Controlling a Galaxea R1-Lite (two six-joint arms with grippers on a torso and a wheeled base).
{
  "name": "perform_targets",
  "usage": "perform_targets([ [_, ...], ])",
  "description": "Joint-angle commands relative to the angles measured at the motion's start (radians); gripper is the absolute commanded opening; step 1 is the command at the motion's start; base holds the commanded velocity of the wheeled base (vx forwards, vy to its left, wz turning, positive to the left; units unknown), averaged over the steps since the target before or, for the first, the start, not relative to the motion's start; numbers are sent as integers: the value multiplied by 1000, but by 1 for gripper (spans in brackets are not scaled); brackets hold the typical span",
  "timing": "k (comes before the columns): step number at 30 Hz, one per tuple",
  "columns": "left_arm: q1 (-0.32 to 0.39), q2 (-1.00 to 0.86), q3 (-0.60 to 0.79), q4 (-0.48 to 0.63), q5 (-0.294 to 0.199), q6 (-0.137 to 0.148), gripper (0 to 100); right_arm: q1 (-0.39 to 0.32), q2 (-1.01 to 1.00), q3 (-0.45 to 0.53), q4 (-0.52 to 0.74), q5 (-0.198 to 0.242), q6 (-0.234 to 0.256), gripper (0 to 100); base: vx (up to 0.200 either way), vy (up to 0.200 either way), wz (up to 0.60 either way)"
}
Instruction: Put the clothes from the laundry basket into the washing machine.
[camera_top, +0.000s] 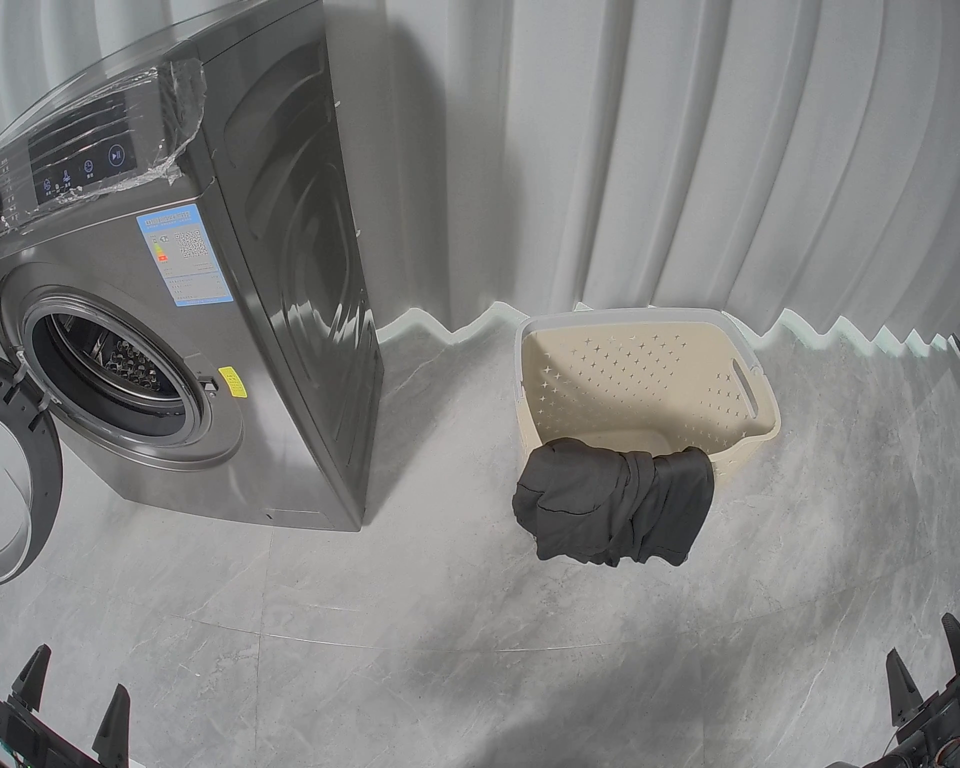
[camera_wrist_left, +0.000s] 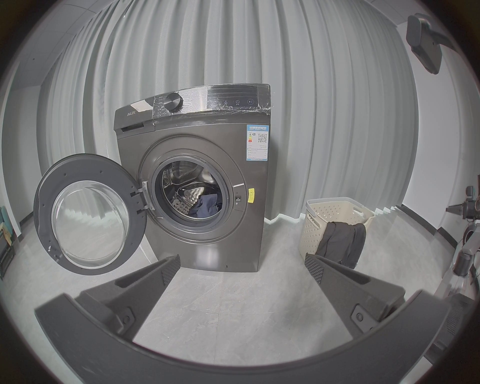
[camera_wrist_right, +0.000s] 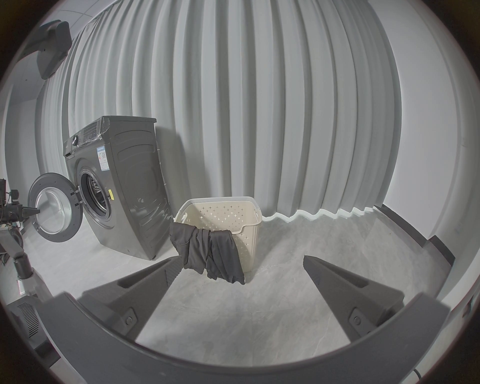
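Left gripper (camera_wrist_left: 241, 260) and right gripper (camera_top: 922, 645) gape empty; we judge the dark garment (camera_top: 612, 505) on the laundry basket (camera_top: 640, 318) rim limp, light: pinch its bunched middle

Matte dark grey on the left pincer (camera_wrist_left: 241, 259): two wedge-shaped fingers (camera_wrist_left: 142, 287) tapering to blunt tips, fine ribbing on the inner pad (camera_wrist_left: 315, 267), one round screw (camera_wrist_left: 358, 316) sunk near each finger's base. Beneath both, a broad curved guard (camera_wrist_left: 240, 369) in the same grey. Same wedges, ribbing and single screws on the right pincer (camera_wrist_right: 241, 260). Black and pointed like small fins from the head view. Pale grey links and black joints along the right arm (camera_wrist_left: 468, 247).
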Motion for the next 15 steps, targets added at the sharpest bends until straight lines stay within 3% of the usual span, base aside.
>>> perform_targets([
  [1, 0, -10, 16, 1, 3, 5, 100, 0, -6, 15, 0, 1, 0, 100, 0, -200, 0],
  [11, 0, -10, 16, 1, 1, 0, 100, 0, -6, 15, 0, 1, 0, 100, 0, -200, 0],
  [15, 0, -10, 16, 1, 0, 2, 100, 0, -6, 15, 0, 1, 0, 100, 0, 0, 0],
])
